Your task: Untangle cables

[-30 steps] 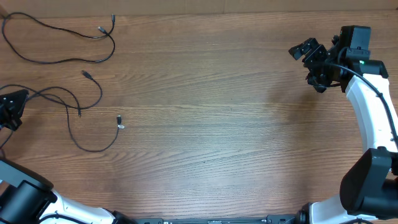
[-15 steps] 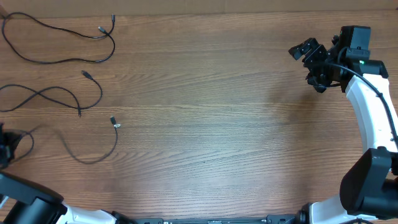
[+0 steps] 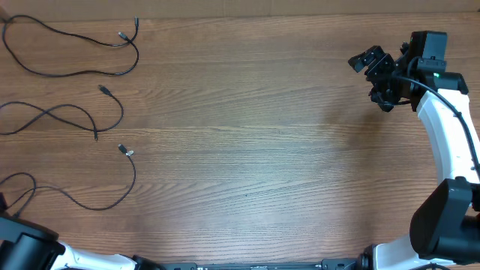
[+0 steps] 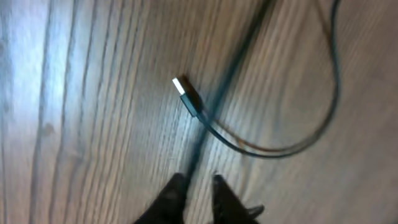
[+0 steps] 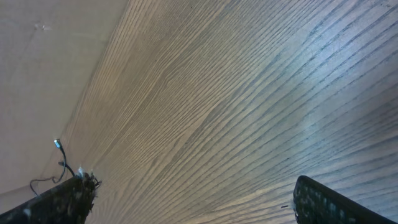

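Three thin black cables lie apart on the left of the wooden table: a top cable (image 3: 82,73), a middle cable (image 3: 71,110) and a lower cable (image 3: 112,196) with a silvery plug (image 3: 124,151). My left gripper (image 4: 198,182) is almost out of the overhead view at the left edge. In the left wrist view its jaws are opening slightly around a strand of the lower cable (image 4: 230,68), with the plug (image 4: 184,88) lying just ahead. My right gripper (image 3: 373,75) hovers open and empty at the far right, with fingers (image 5: 62,199) wide apart.
The table's far edge (image 3: 240,15) runs along the top. The left arm's base (image 3: 26,247) sits at the bottom left and the right arm (image 3: 450,142) along the right side.
My left gripper has moved toward the near left edge, dragging the lower cable away from the middle cable. Its plug slid left. The right arm has not moved.
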